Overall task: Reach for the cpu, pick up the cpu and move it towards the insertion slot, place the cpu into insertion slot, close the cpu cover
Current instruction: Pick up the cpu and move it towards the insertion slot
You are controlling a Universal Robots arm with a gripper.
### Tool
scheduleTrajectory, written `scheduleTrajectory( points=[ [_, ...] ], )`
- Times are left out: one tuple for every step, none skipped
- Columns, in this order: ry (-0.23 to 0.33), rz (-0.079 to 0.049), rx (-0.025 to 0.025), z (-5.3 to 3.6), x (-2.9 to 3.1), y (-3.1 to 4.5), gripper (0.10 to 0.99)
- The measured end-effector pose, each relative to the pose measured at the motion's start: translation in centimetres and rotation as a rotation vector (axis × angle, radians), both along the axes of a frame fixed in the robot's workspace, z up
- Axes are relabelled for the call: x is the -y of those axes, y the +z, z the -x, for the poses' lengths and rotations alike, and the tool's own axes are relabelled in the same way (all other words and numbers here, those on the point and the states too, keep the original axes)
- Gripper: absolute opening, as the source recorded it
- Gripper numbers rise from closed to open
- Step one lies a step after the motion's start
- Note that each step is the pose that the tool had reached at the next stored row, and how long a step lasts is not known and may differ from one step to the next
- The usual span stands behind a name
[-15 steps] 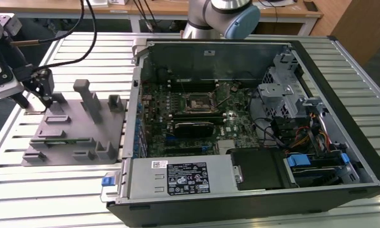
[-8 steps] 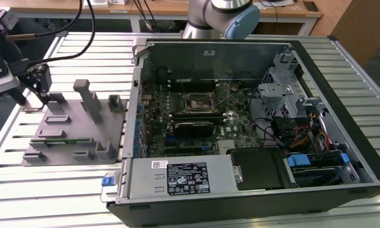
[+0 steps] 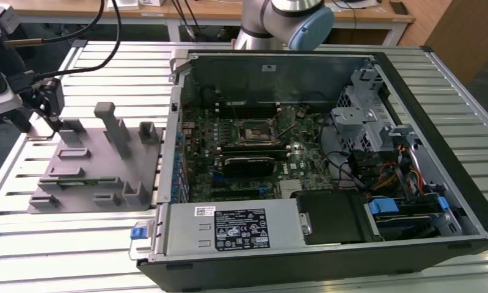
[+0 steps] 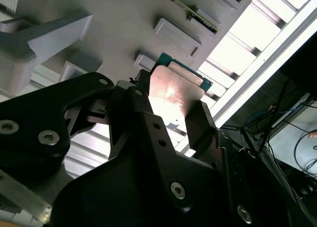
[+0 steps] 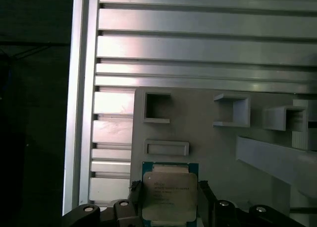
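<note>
In both wrist views my gripper (image 5: 169,190) is shut on the cpu (image 5: 170,200), a flat square chip with a silvery top and a green rim. One black finger (image 4: 199,119) presses on each side of the cpu (image 4: 174,88). It hangs over the back corner of the grey fixture plate (image 5: 208,138). In the exterior view the gripper (image 3: 53,117) is at that view's far left, above the plate's back corner. The insertion slot (image 3: 252,133) is a square black socket on the green motherboard inside the open computer case. A thin wire lever (image 3: 291,129) slants beside it. I cannot tell how the cpu cover stands.
The grey fixture plate (image 3: 89,177) carries several upright blocks and pockets. The open computer case (image 3: 227,235) has tall walls, a drive cage (image 3: 366,116) and loose cables. The arm's base (image 3: 284,24) stands behind the case. Everything rests on a slatted aluminium table (image 3: 56,244).
</note>
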State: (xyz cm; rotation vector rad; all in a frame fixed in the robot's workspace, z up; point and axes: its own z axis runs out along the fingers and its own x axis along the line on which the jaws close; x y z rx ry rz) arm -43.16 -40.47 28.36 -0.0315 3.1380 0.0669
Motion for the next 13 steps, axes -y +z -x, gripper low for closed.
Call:
scheduleTrajectory(
  points=[
    [0.0,0.0,0.0,0.0,0.0,0.09,0.529],
    [0.0,0.0,0.0,0.0,0.0,0.18,0.529],
    [0.0,0.0,0.0,0.0,0.0,0.27,0.529],
    [0.0,0.0,0.0001,0.0,0.0,0.35,0.529],
    [0.0,0.0,0.0,0.0,0.0,0.44,0.529],
    [0.0,0.0,0.0,0.0,0.0,0.54,0.529],
    [0.0,0.0,0.0,0.0,0.0,0.66,0.529],
    [0.0,0.0,0.0,0.0,0.0,0.76,0.529],
    [0.0,0.0,0.0,0.0,0.0,0.88,0.529],
    [0.0,0.0,0.0001,0.0,0.0,0.99,0.529],
    [0.0,0.0,0.0,0.0,0.0,1.1,0.529],
    [0.0,0.0,0.0,0.0,0.0,1.22,0.529],
    [0.0,0.0,0.0001,0.0,0.0,1.35,0.529]
  ],
)
